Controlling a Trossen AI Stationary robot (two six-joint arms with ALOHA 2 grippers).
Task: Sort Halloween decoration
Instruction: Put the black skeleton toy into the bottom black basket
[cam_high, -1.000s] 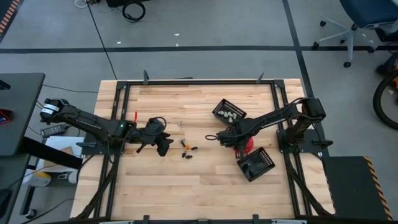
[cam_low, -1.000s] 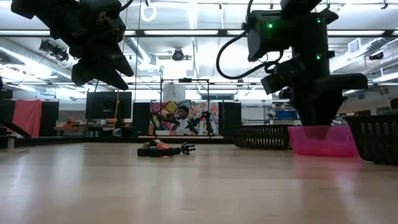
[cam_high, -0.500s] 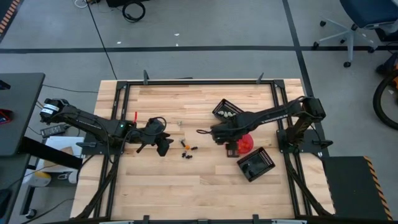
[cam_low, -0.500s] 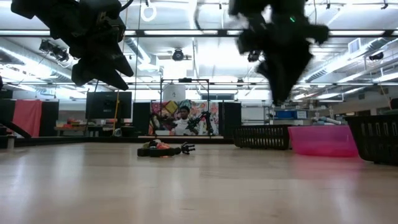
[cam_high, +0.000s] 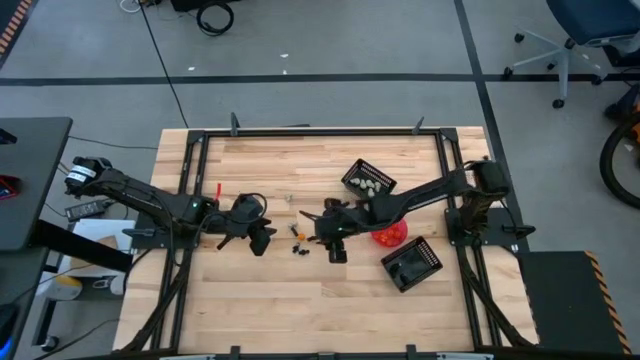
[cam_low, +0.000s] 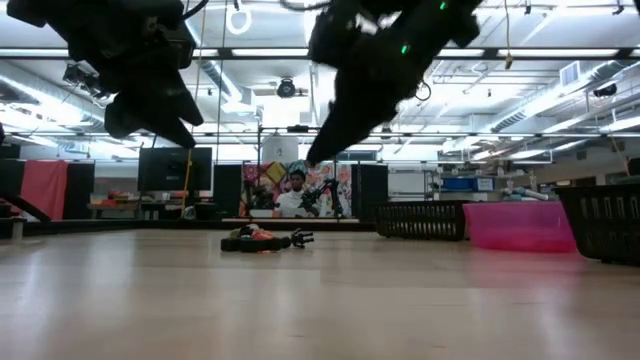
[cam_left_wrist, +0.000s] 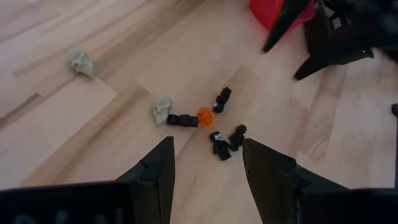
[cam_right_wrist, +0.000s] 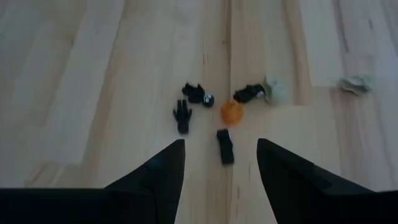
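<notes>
The Halloween decoration trinkets (cam_high: 300, 240) lie in a small cluster on the wooden table between my two grippers. The cluster holds an orange one (cam_right_wrist: 231, 112), several black ones (cam_right_wrist: 181, 116) and a pale skull (cam_left_wrist: 162, 110). A second pale skull (cam_left_wrist: 81, 62) lies apart from them. My left gripper (cam_left_wrist: 208, 142) hovers open on the cluster's left side, slanting down at it. On the cluster's right side my right gripper (cam_right_wrist: 221, 143) also hovers open and slants down, above the table (cam_low: 330, 150). Neither gripper holds anything.
A pink bowl (cam_high: 392, 234) sits just right of the right gripper. One black slatted basket (cam_high: 368, 181) with pale trinkets stands behind it, and another (cam_high: 412, 264) stands nearer. A black frame (cam_high: 320, 131) borders the table. A person shows in the room beyond (cam_low: 293, 190).
My right gripper has left its place above the pink bowl and swung toward the table's left, to the trinket cluster. It has tipped from pointing steeply down to a slant. The left gripper and the trinkets have kept still.
</notes>
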